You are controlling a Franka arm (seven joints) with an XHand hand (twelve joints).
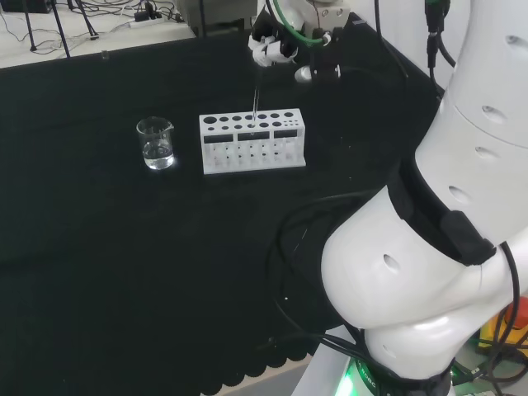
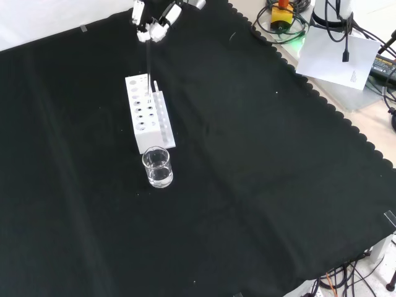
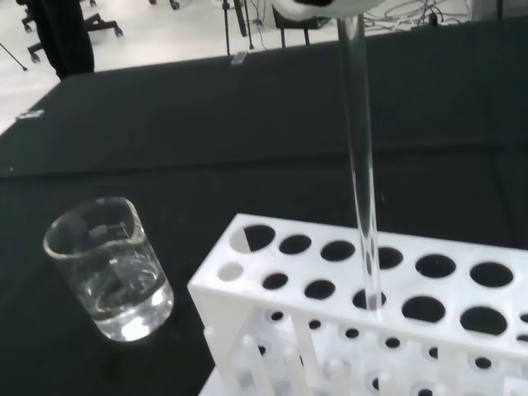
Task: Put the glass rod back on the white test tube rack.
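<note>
Black cloth (image 2: 260, 185) covers the bench — fingers (image 2: 154, 28) pinch the glass rod (image 3: 360, 165).

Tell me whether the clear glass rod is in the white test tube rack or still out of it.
In. The clear glass rod stands nearly upright, its lower tip inside a hole of the white test tube rack, with the hand pinching its top.

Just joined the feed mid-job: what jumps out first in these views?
The white rack stands out mid-cloth, with the hand above it holding a clear glass rod upright. In the wrist view the rod's lower end sits at or just inside one of the rack's top holes. A small beaker with some clear liquid stands left of the rack in the head view.
</note>
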